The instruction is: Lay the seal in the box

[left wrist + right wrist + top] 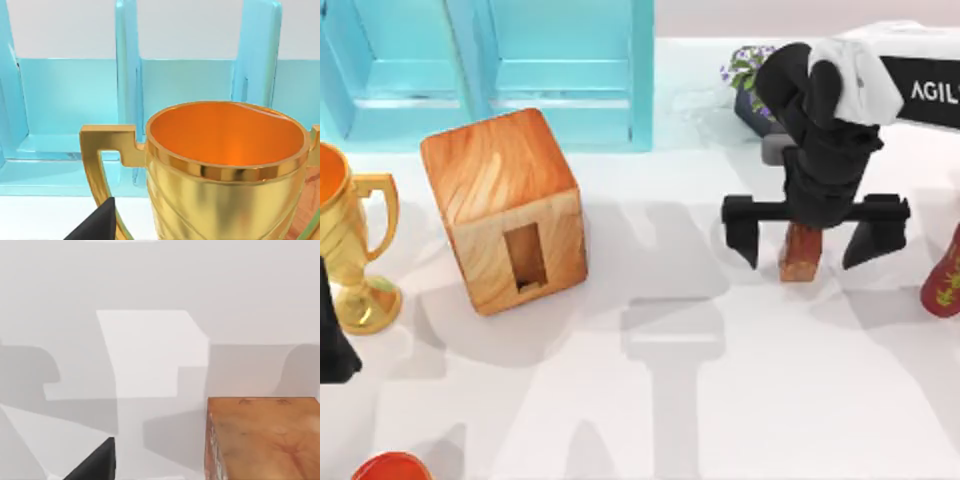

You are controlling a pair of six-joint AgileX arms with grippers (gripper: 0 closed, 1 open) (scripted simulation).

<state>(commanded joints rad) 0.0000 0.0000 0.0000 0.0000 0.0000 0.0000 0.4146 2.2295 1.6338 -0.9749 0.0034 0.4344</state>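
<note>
Standing upright on the white table [670, 420], the small rectangular seal [800, 250] with its dark red-brown top and lighter orange-brown base sits well to the right of the large grained wooden box [505, 205], directly beneath the right gripper [813, 238]. That gripper's two black fingers [742, 232] are spread wide, one on either side of the block and clear of it, apparently lined up so they can close on it; nothing is held yet. The right wrist view shows the seal's orange-brown face [262, 437] close below the camera. The box rests flat on the table, its narrow upright rectangular hole [524, 257] facing the open tabletop, seemingly left reachable for the seal. Behind the box stands a turquoise panelled cabinet [520, 70]; left of the box is a gold trophy cup [350, 250], beside which the left arm [332, 340] is parked, its fingers' state impossible to tell. A red vase with green marks [945, 275] stands far right of the box.
</note>
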